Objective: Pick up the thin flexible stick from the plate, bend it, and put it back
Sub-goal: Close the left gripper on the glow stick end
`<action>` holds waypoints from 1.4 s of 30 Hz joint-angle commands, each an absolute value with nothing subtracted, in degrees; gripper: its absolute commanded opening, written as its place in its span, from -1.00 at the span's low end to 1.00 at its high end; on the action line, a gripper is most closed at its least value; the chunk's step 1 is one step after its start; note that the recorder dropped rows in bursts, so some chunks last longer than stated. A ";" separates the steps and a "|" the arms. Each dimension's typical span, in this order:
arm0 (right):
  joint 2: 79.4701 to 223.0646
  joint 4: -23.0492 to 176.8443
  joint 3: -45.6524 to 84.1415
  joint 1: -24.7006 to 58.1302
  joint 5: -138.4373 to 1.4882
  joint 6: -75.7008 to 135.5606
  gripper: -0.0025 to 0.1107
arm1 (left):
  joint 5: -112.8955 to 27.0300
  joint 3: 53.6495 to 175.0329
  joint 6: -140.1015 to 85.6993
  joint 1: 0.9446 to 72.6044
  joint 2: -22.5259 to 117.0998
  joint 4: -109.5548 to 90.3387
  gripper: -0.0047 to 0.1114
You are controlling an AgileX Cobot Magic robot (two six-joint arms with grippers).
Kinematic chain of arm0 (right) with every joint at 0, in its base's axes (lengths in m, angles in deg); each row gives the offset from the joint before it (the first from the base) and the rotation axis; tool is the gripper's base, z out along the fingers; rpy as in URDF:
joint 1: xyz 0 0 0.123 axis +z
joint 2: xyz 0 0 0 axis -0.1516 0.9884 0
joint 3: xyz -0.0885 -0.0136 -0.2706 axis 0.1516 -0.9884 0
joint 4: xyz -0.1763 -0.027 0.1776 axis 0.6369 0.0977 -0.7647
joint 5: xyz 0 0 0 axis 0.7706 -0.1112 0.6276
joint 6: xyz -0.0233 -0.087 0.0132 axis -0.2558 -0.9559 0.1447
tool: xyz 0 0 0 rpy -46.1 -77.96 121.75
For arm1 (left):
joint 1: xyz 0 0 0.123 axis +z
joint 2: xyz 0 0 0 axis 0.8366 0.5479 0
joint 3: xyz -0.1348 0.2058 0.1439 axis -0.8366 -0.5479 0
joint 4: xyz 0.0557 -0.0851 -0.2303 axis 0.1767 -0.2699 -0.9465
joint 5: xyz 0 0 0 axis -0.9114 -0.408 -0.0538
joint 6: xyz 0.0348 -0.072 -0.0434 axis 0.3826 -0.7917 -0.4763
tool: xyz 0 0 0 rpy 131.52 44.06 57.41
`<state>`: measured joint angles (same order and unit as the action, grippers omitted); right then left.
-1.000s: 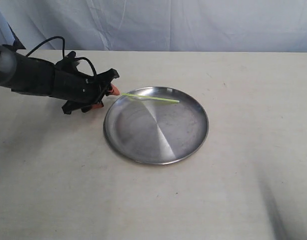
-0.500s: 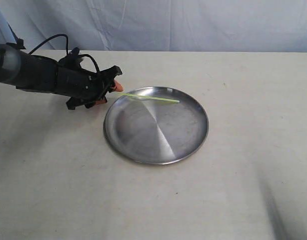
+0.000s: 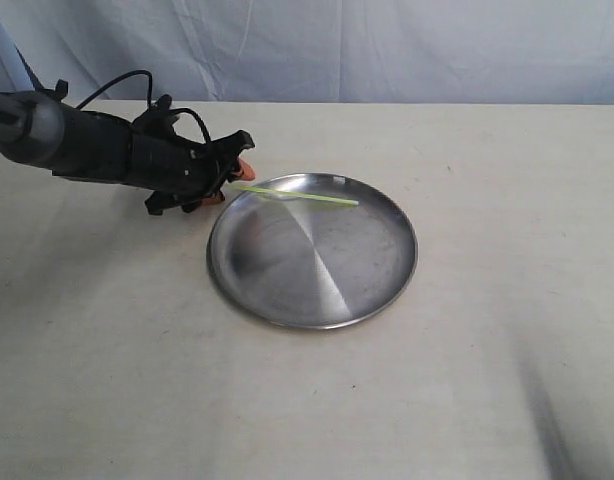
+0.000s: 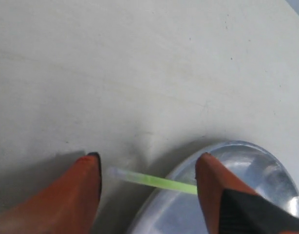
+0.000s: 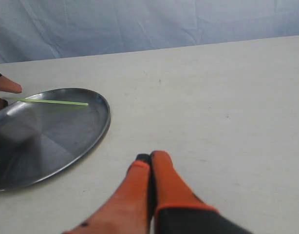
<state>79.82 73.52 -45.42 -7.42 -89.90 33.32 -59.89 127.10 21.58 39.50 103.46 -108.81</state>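
Thin yellow-green plastic stick [image 3: 297, 195] overhangs the round steel plate [image 3: 307, 272]. Left pincer [image 4: 145, 163] has arrived, wide open and empty, astride its tip; pickup looks on.

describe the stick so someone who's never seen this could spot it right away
On the pale table sits one round steel plate. Along its far edge lies the stick, one end poking over the rim between the open jaws of the left arm. It is the only thin yellow-green thing there, straight and pale against the grey metal.
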 commanded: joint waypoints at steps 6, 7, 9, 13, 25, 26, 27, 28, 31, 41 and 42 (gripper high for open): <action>79.47 73.80 -45.65 -7.59 -89.45 33.18 -0.96 | -57.65 127.52 19.97 38.35 103.56 -109.55 -0.52; 79.47 73.80 -45.65 -7.59 -89.45 33.18 -0.96 | -57.65 127.52 19.97 38.35 103.56 -109.55 -0.60; 79.47 73.80 -45.65 -7.59 -89.45 33.18 -0.96 | -57.65 127.52 19.97 38.35 103.56 -109.55 -0.87; 79.47 73.80 -45.65 -7.59 -89.45 33.18 -0.96 | -57.65 127.52 19.85 38.35 103.56 -109.55 -0.92; 79.47 73.68 -45.65 -7.59 -89.17 33.18 -0.96 | -58.87 127.52 17.75 38.35 103.56 -109.55 -0.92; 79.47 73.68 -45.65 -7.59 -89.17 33.18 -0.96 | -58.24 127.52 16.66 38.35 103.56 -109.55 -0.92; 79.47 73.68 -45.65 -7.59 -89.17 33.18 -0.96 | -58.01 127.52 16.24 38.35 103.56 -109.55 -0.91; 79.47 73.68 -45.65 -7.59 -89.17 33.18 -0.96 | -58.01 127.52 15.89 38.35 103.56 -109.55 -0.88; 79.47 73.68 -45.65 -7.59 -89.17 33.18 -0.96 | -57.69 127.52 15.77 38.35 103.56 -109.55 -0.69; 79.47 73.68 -45.65 -7.59 -89.17 33.18 -0.96 | -57.67 127.55 15.65 38.35 103.56 -109.55 -0.10; 79.47 73.68 -45.65 -7.59 -89.17 33.18 -0.96 | -57.32 127.66 15.65 38.35 103.56 -109.55 -0.10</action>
